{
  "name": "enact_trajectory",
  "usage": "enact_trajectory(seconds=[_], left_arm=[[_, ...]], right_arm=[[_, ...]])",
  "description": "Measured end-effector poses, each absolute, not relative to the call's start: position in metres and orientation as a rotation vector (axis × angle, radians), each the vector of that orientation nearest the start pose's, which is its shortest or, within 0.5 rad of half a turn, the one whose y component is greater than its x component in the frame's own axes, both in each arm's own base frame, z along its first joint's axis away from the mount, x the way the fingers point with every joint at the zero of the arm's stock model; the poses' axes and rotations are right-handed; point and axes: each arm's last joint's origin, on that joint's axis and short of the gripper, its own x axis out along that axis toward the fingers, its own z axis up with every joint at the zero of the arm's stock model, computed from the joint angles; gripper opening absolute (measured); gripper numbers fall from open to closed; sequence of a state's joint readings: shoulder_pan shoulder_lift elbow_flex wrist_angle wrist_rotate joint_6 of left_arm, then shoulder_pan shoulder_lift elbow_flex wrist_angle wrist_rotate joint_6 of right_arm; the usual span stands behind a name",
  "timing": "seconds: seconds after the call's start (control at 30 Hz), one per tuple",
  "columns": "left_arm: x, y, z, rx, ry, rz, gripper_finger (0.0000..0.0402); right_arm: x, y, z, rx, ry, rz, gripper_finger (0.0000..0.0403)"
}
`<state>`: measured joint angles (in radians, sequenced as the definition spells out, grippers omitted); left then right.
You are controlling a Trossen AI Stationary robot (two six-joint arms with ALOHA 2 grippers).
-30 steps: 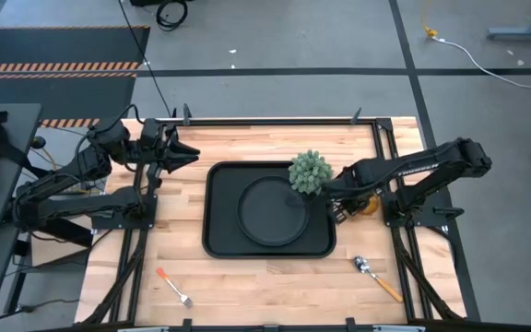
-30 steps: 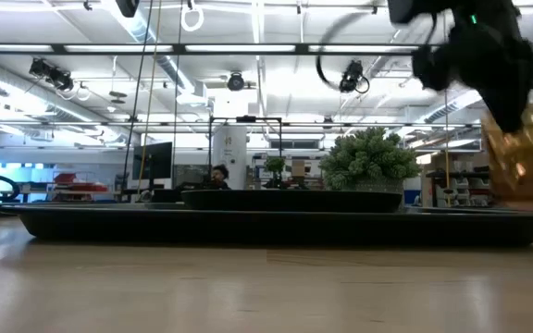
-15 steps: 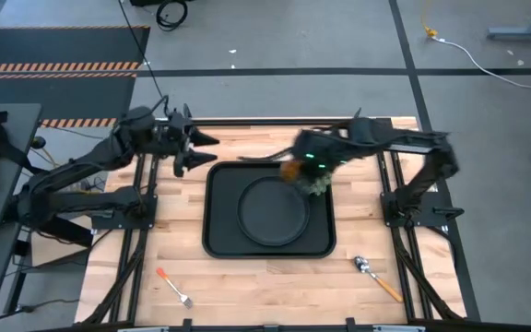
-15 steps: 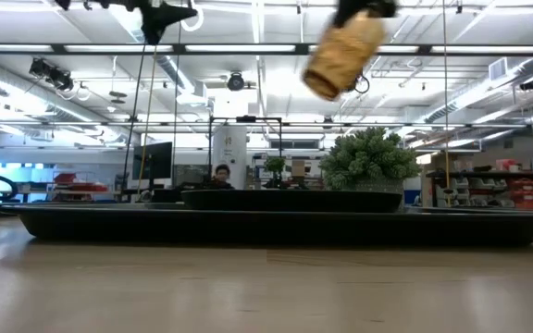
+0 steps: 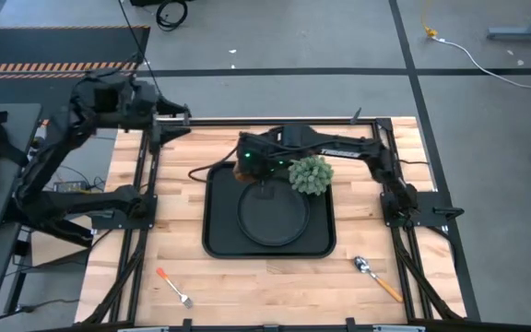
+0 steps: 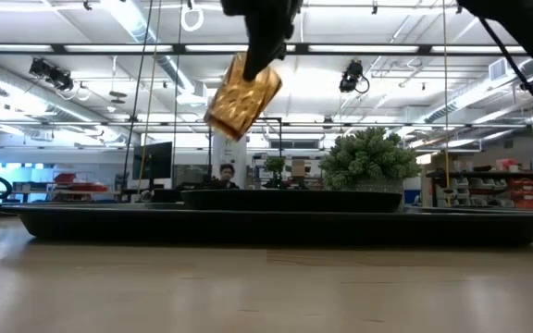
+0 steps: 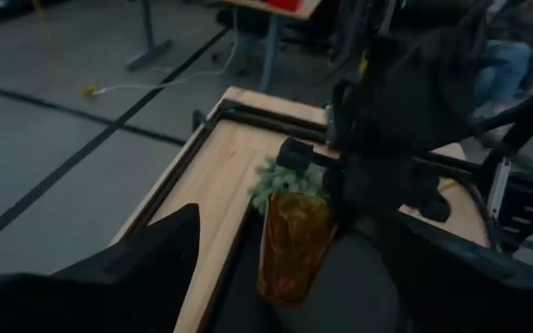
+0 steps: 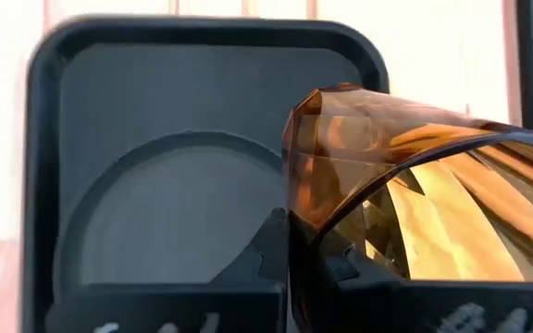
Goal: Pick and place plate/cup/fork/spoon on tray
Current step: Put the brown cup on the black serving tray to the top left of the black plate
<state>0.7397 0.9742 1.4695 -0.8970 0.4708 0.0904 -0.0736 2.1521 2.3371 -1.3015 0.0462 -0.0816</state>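
The black tray point(image 5: 219, 242) lies mid-table with the round black plate point(image 5: 270, 217) in it. The amber cup point(image 6: 241, 97) hangs in the air over the tray's far left part, with my right gripper point(image 5: 250, 161) shut on it. In the left wrist view the cup point(image 7: 290, 245) hangs beside the plant ball. My left gripper point(image 5: 179, 115) hovers open over the table's far left corner, holding nothing. The fork point(image 5: 173, 287) lies on the wood near the front left. The spoon point(image 5: 376, 277) lies near the front right. My right gripper holds the cup by its upper end at the rim point(image 6: 253, 69), the fingers coming from above and pointing down. The cup hangs below them, lifted clear of the tray and tilted, its base point(image 6: 218, 125) swung toward the table's left.
A green bushy plant ball point(image 5: 310, 173) sits in the tray's far right corner, close under my right arm. Black frame rails run along the table's left, right and far edges. Bare wood lies in front of the tray between fork and spoon.
My right gripper has lifted the cup off the table to the right of the tray and carried it high, past the plant ball, toward the table's left to above the tray's far left part. My left gripper has opened and drawn back toward the far left corner.
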Motion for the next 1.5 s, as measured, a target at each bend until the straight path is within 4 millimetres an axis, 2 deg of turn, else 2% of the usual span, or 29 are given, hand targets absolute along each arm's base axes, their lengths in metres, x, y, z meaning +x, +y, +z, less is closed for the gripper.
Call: enact_trajectory(seconds=[0.17, 0.37, 0.5, 0.7, 0.93, 1.33, 1.5], left_arm=[[0.102, 0.079, 0.457, -0.157, 0.382, 0.31, 0.0329], [0.101, 0.078, 0.454, -0.2, 0.405, 0.331, 0.0329], [0.101, 0.078, 0.454, -0.22, 0.406, 0.334, 0.0329], [0.101, 0.078, 0.454, -0.221, 0.406, 0.334, 0.0329], [0.101, 0.078, 0.454, -0.214, 0.408, 0.332, 0.0329], [0.1, 0.078, 0.453, -0.221, 0.422, 0.331, 0.0329], [0.1, 0.078, 0.452, -0.223, 0.426, 0.331, 0.0329]], right_arm=[[0.448, -0.032, 0.329, -0.176, 1.111, -0.008, 0.001], [0.472, -0.035, 0.308, -0.291, 1.046, 0.033, 0.001], [0.487, -0.04, 0.28, -0.316, 1.077, 0.05, 0.001], [0.494, -0.047, 0.248, -0.301, 1.17, 0.08, 0.0016], [0.496, -0.049, 0.243, -0.295, 1.175, 0.082, 0.0023], [0.506, -0.053, 0.248, -0.3, 1.06, 0.053, 0.0098], [0.506, -0.059, 0.249, -0.295, 1.046, 0.039, 0.0112]])
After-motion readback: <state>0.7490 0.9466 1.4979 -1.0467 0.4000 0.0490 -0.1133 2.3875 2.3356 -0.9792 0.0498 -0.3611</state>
